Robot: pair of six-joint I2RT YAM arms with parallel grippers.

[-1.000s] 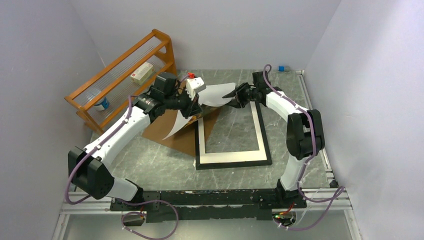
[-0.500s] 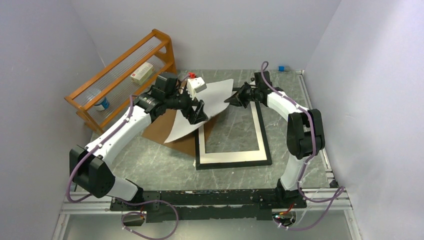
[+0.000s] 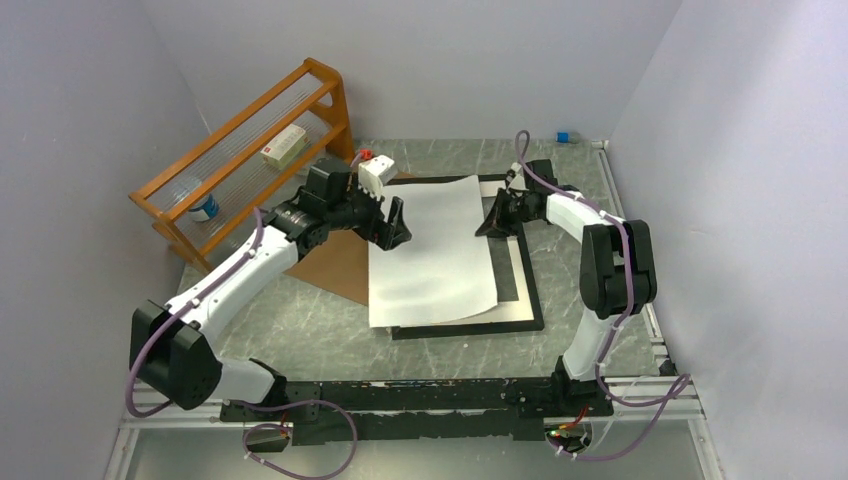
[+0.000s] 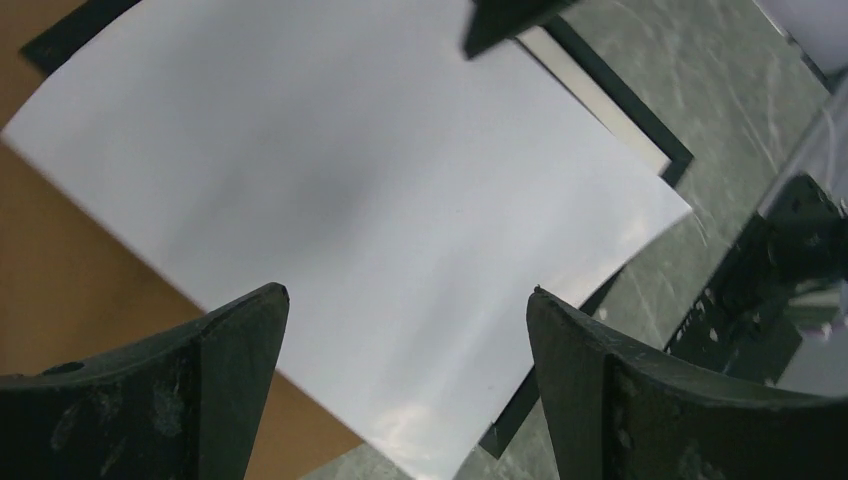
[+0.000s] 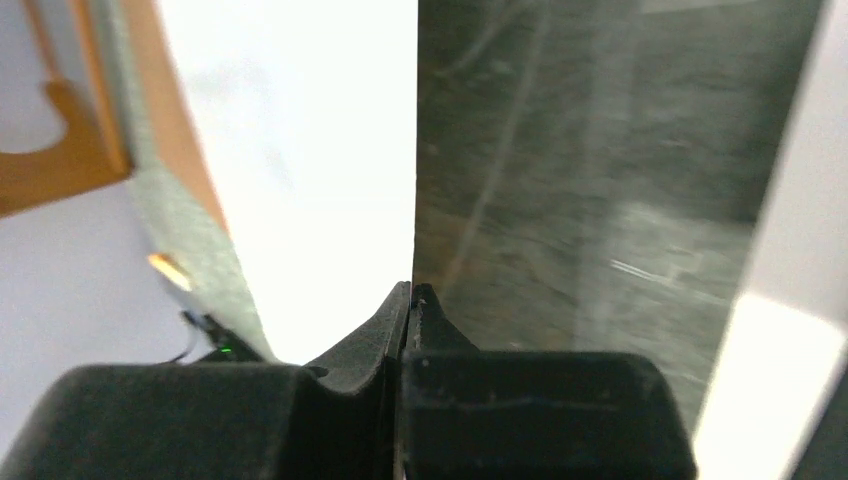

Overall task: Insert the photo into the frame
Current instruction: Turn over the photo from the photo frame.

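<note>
Far left walled by rack (image 3: 245,150). Flanking photo (image 3: 435,265): left gripper (image 3: 395,228), right gripper (image 3: 497,224). Near end unobstructed.

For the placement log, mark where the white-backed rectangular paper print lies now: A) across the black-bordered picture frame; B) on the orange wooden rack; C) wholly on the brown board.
A: the paper print lies white side up across the black-bordered picture frame, whose border shows past its edges.
</note>
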